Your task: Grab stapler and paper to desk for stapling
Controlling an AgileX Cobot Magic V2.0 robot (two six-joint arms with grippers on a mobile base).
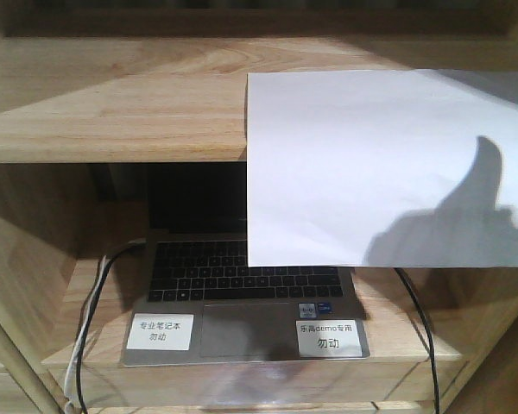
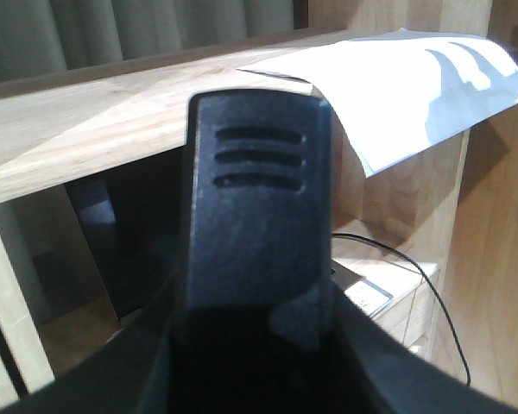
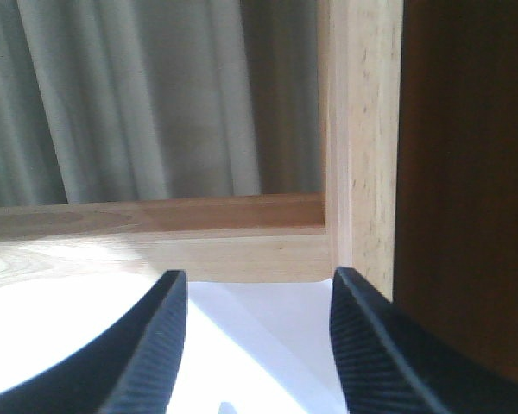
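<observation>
Hovering over the paper (image 3: 268,345), our right gripper (image 3: 259,280) spreads empty fingers; our left gripper (image 2: 259,366) clamps the stapler (image 2: 259,198). The front view shows a laptop (image 1: 242,276) beneath paper overhanging the shelf (image 1: 112,95) at two o'clock.

The paper (image 1: 380,164) runs off the right edge, half-hiding the laptop (image 1: 242,276) screen.

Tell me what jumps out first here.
The white paper dominates, lying on the shelf with its front hanging over the edge above an open laptop. The black stapler fills the left wrist view, gripped in the left tool; the right tool stands open over the paper.
</observation>
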